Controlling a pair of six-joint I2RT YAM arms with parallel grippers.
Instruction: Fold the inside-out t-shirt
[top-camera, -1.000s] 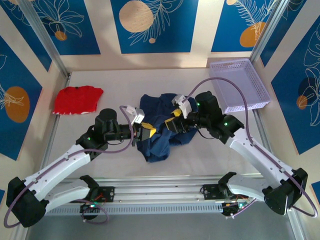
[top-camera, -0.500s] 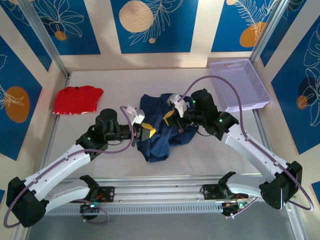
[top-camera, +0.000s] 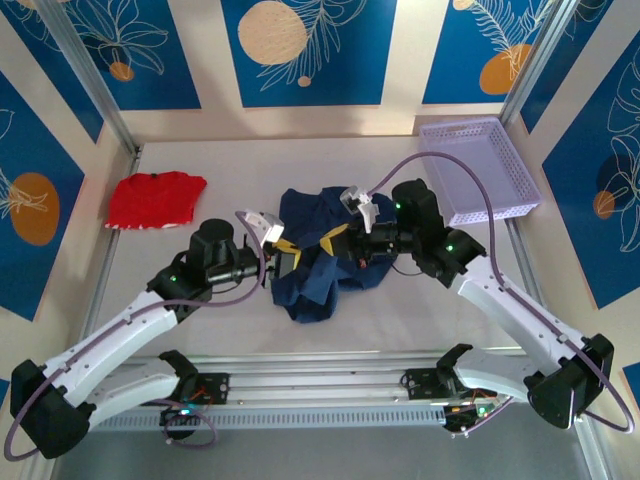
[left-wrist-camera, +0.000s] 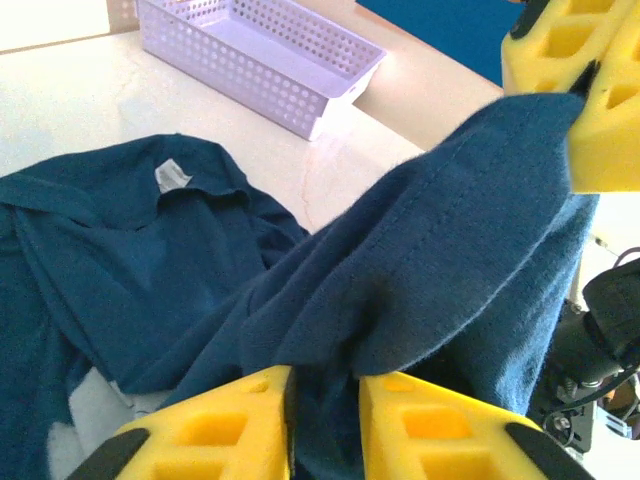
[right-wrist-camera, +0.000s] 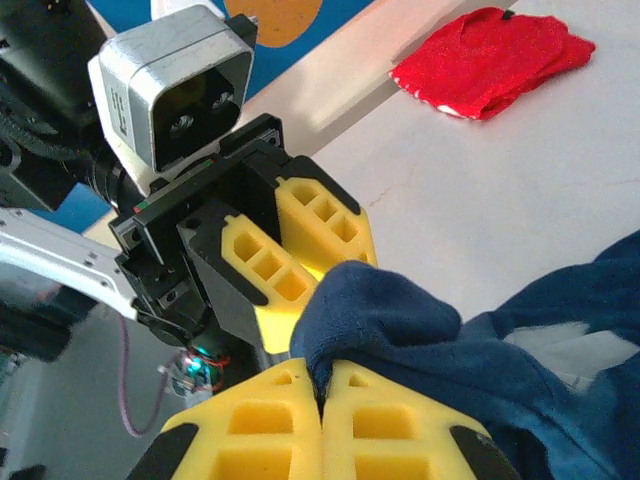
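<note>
Your inside-out t-shirt (top-camera: 312, 290) lies crumpled in the middle of the table (top-camera: 200, 160), between the two arms, with part of it lifted off the surface. Your right claw (top-camera: 333, 240) comes in from the right, and its yellow fingers (right-wrist-camera: 380, 420) are pressed together on a rolled edge of the navy cloth, so it is clamped on the shirt. Your left claw (top-camera: 292, 255) faces it from the left, very close. In the left wrist view its fingers (left-wrist-camera: 210, 430) stand slightly apart with a thick fold of the shirt sitting in the gap, and you cannot tell whether they actually pinch that fold. The neck opening with its small pale label (left-wrist-camera: 172, 177) lies flat on the table beyond the raised fold. A lavender basket (top-camera: 480, 170) sits at the far right, and a red garment (top-camera: 155, 198) lies well apart at the far left
</note>
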